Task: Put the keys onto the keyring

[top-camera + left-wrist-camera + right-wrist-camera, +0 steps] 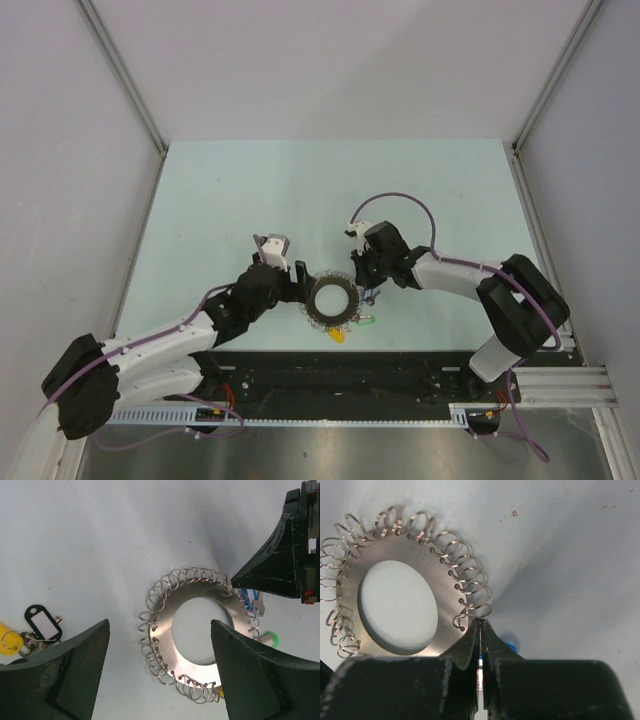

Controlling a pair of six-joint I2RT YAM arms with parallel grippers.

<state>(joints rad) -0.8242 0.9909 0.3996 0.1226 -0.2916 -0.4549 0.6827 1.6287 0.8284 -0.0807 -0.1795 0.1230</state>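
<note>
Tabletop (250, 190), pale green, both arms reaching to its middle.

The keyring (197, 587) lies flat there: a steel disc with a round hole, and small wire loops crowded all round its rim.

Right tool (480, 622): clenched, jaws pressed tight together. Its tip sits at the disc's rim, touching one of the wire loops. A thin bright sliver of metal shows in the slit between the fingers; I cannot tell what it is.

Blue key (246, 595): at the rim, directly under the right tool's tip, close to the loops. From the right wrist only a speck of blue shows, just beside the finger.

Green key (267, 637): on the same side of the disc, a little further along the rim and clear of the right tool.

Yellow key (340, 336): at the near edge of the disc, mostly hidden from the left wrist.

Left tool (160, 623): released, jaws spread wide, with the disc below and beyond the two fingers. Neither finger touches the disc.

Loose bunch (35, 637): a yellow head and a black-framed white tag on a small ring, outside the left tool's finger, well apart from the disc.
</note>
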